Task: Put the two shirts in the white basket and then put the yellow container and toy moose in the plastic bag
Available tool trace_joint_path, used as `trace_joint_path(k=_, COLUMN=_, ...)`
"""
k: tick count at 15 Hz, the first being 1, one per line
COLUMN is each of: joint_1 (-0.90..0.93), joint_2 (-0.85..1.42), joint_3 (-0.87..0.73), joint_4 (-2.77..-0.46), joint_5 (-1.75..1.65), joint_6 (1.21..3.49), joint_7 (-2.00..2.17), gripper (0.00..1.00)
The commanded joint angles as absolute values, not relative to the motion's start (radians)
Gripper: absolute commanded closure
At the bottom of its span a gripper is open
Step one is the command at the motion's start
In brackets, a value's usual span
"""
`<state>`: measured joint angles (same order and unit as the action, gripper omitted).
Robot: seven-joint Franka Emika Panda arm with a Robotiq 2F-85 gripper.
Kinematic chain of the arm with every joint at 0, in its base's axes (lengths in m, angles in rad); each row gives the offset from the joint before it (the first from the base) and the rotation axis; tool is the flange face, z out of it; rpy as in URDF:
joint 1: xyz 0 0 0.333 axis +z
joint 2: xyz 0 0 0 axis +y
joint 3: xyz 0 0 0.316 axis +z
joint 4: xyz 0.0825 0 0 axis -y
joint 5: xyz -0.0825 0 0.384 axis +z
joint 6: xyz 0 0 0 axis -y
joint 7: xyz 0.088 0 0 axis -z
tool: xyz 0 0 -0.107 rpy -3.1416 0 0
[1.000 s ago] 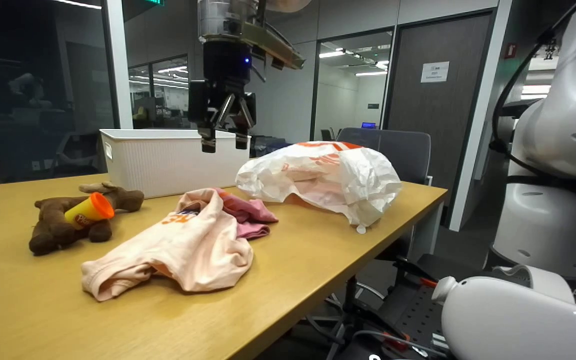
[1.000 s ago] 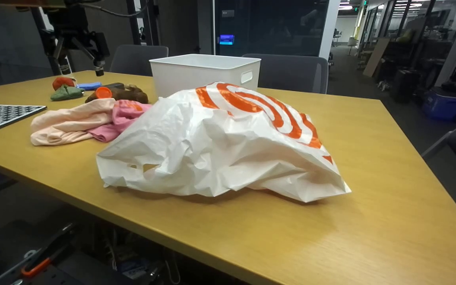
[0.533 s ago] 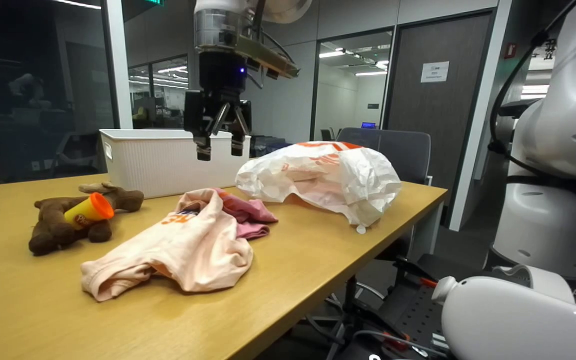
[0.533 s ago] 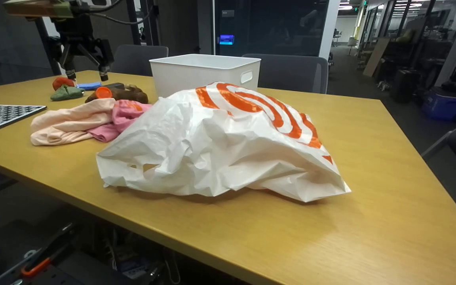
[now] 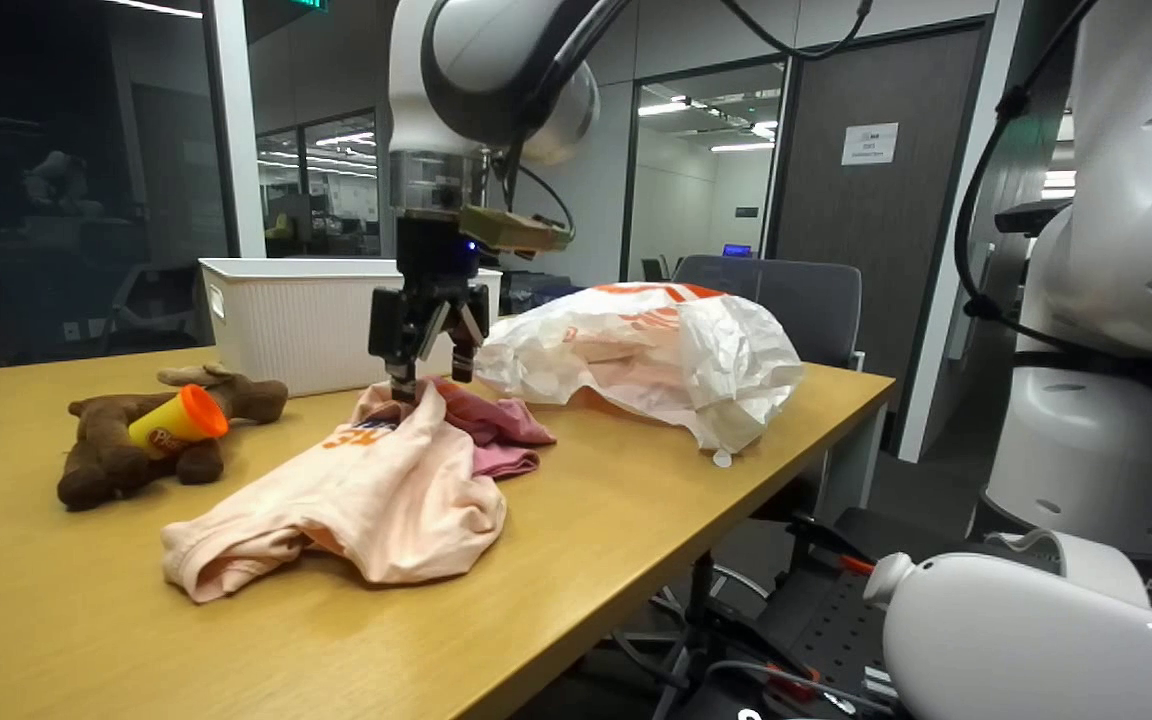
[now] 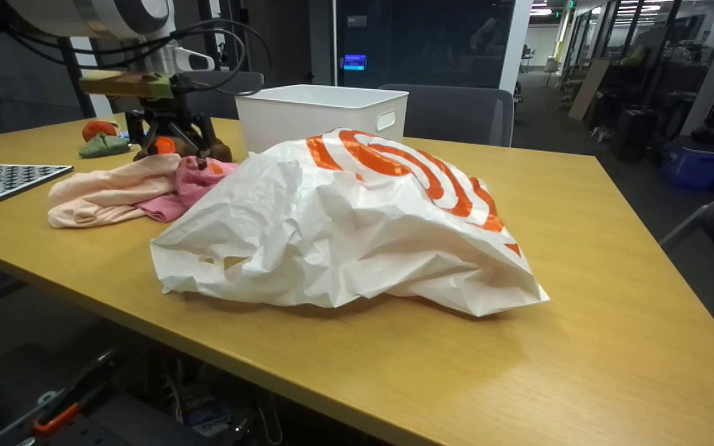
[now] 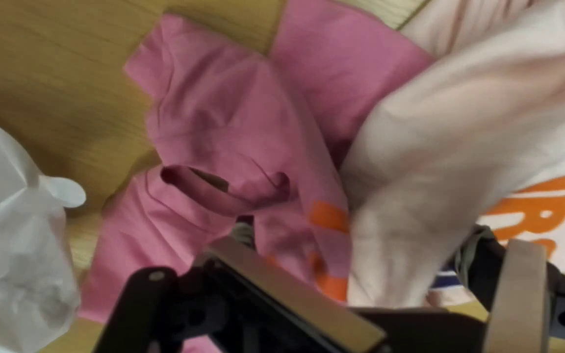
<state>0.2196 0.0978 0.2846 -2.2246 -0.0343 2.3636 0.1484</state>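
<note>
My gripper (image 5: 433,380) hangs open, pointing down, with its fingertips at the upper end of the two shirts. The wrist view has the magenta-pink shirt (image 7: 223,122) under one fingertip and a fold of the peach shirt (image 7: 424,147) rising between the fingers; contact cannot be told. Both garments lie crumpled together on the table. Behind them stands the white basket (image 5: 296,325), its inside mostly hidden. The yellow container (image 5: 164,432), with an orange lid, rests against the brown toy moose (image 5: 101,440), which lies at the left. The plastic bag (image 6: 344,248) sits puffed up beside the shirts.
In an exterior view a black-and-white grid panel (image 6: 10,179), a green item (image 6: 105,145) and a red item (image 6: 98,129) lie near the moose. The table's front edge (image 5: 576,630) runs past the shirts. Chairs (image 6: 450,114) stand behind the basket.
My gripper has come down from above the basket's height to the shirts, its jaws staying open. The shirts, bag, basket, moose and container have not visibly moved.
</note>
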Motion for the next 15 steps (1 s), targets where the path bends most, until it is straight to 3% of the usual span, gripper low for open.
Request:
trace_joint_path(k=1, joint_1=0.219, joint_2=0.205, joint_3=0.261, joint_4=-2.182, joint_5=0.023, joint_6=2.394, joint_7=0.048, gripper=0.00)
trace_joint_path(k=4, joint_1=0.212, joint_2=0.255, joint_3=0.266, joint_4=-2.156, joint_5=0.097, joint_6=2.395, joint_7=-0.017, gripper=0.00)
trace_joint_path(k=5, joint_1=0.210, joint_2=0.258, joint_3=0.268, joint_4=-2.151, joint_5=0.119, joint_6=2.394, joint_7=-0.027, gripper=0.25)
trace_joint_path(k=6, joint_1=0.211, joint_2=0.261, joint_3=0.265, joint_4=-2.146, joint_5=0.122, joint_6=2.393, joint_7=-0.028, gripper=0.25)
trace_joint_path(k=15, joint_1=0.216, joint_2=0.250, joint_3=0.270, joint_4=-2.154, joint_5=0.204, joint_6=2.371, joint_7=-0.024, gripper=0.94)
